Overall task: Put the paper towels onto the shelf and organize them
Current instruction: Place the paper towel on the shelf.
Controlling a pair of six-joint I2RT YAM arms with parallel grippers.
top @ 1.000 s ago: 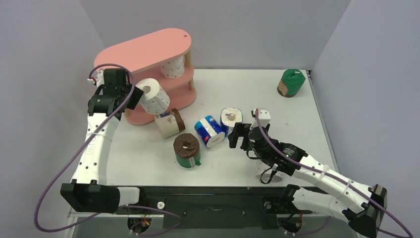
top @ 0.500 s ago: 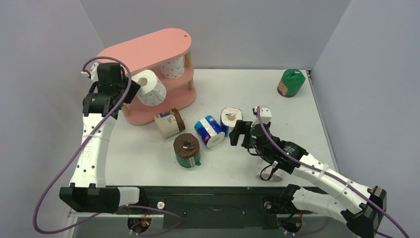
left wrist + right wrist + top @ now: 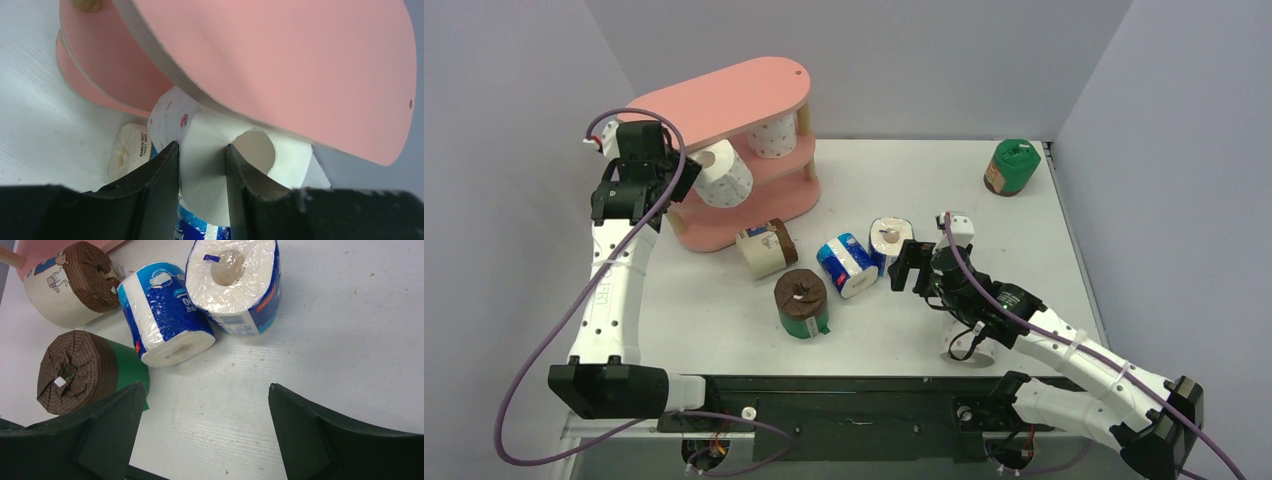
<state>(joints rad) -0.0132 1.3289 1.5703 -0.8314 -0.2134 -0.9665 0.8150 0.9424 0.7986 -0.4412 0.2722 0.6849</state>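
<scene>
The pink shelf (image 3: 724, 100) stands at the far left of the white table (image 3: 1024, 230). Its top board's edge overhangs the pink-dotted roll (image 3: 724, 177), which my left gripper (image 3: 688, 182) pinches by one wall at the middle tier's left end. My right gripper (image 3: 907, 272) is spread wide over bare tabletop, just beside the upright blue-and-white roll (image 3: 891, 238).

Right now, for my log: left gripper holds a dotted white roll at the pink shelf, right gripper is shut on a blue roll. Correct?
No: the right gripper is open and empty, a blue roll lying ahead of it, per the right wrist view. The left gripper holds the dotted white roll at the pink shelf.
</scene>
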